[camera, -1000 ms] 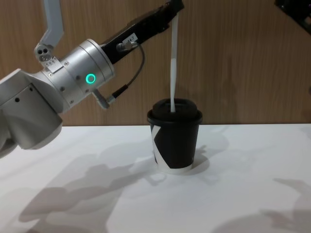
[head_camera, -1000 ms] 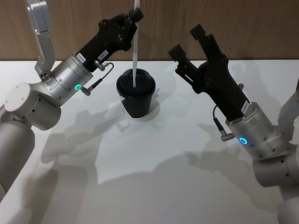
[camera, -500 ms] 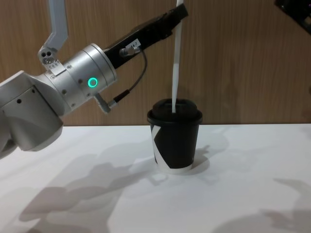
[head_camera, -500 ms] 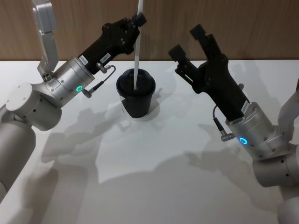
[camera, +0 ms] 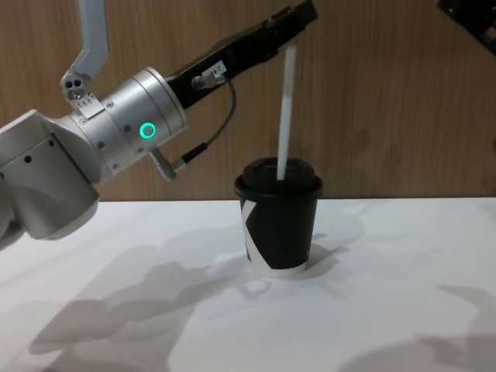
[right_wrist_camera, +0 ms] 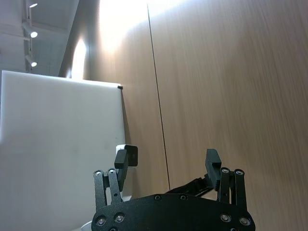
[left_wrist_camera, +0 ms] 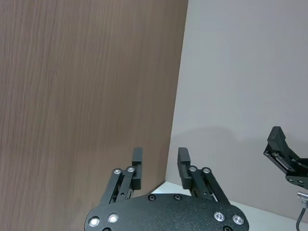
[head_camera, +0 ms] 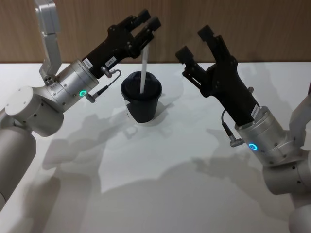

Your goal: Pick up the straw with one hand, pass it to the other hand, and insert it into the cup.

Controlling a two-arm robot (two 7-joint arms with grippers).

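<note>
The white straw stands nearly upright in the lid of the black cup, leaning slightly right. My left gripper hovers just above the straw's top end, open, with nothing between its fingers. To the right of the cup, my right gripper is raised off the table and stands open and empty. The cup sits on the white table near its far edge.
A wooden wall rises directly behind the cup and the table's far edge. The two arms flank the cup on either side. Bare white tabletop stretches from the cup toward me.
The left gripper has opened and let go of the straw. The straw has slid deeper into the cup, so its top now sits below the fingers. The right arm has not moved.
</note>
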